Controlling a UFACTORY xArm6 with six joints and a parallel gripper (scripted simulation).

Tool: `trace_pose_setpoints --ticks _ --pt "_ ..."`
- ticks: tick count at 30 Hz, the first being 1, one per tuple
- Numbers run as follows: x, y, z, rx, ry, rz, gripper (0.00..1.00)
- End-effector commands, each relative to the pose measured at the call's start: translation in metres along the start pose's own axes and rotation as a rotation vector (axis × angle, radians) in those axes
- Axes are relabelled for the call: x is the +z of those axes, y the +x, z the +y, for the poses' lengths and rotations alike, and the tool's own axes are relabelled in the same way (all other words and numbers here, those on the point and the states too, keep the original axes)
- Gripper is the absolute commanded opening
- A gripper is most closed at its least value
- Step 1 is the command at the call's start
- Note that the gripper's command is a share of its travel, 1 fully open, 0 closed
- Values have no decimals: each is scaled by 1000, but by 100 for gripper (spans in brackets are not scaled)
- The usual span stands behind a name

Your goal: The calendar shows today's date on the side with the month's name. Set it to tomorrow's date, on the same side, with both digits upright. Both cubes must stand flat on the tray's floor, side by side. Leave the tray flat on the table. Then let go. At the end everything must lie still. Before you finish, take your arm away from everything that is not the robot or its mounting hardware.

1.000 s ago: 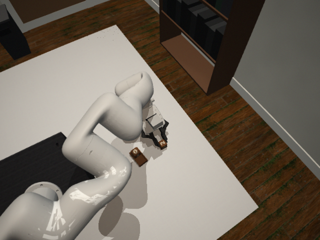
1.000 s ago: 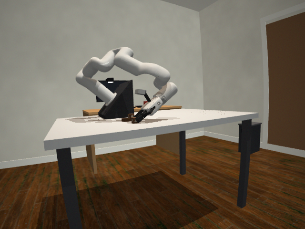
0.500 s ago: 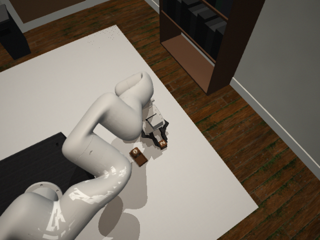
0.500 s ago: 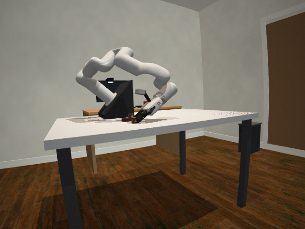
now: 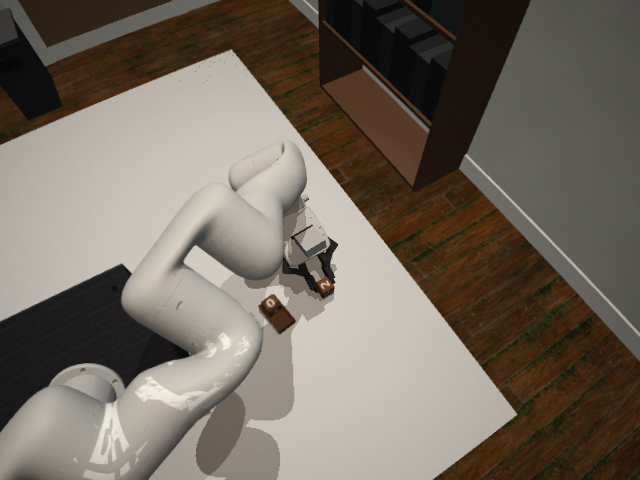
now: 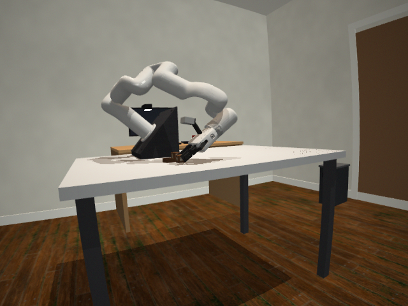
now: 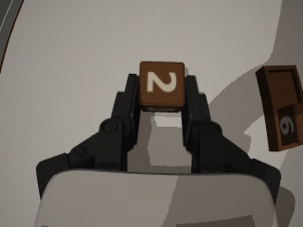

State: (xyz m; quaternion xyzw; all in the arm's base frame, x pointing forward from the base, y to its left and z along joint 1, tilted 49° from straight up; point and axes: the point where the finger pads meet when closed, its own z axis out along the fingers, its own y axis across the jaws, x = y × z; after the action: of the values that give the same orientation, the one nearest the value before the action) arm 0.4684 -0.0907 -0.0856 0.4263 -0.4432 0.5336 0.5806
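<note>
On the white counter (image 5: 413,392) my arm (image 5: 206,268) reaches low and slanted, so I can pinch from the sides. The tray (image 5: 281,320) lies flat with one cube (image 5: 270,304) at its end, 6 upward. My end effector (image 7: 162,97) is clamped on the other cube (image 7: 162,83), out beside the tray, 2 upward, free for turning.

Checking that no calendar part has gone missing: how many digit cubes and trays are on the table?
Digit cubes: 2, one showing 2 held in the gripper, one showing 6 in the tray
Trays: 1
Total: 3
</note>
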Motion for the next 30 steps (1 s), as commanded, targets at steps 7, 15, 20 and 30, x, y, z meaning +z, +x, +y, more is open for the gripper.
trace_pose_setpoints --ticks 7,15,20,30 --pt "-25 35 -1 4 1 -2 27" --pt "-35 49 -1 4 1 -2 27" --pt "-36 52 -1 4 1 -2 27" --pt "-36 52 -1 4 1 -7 27"
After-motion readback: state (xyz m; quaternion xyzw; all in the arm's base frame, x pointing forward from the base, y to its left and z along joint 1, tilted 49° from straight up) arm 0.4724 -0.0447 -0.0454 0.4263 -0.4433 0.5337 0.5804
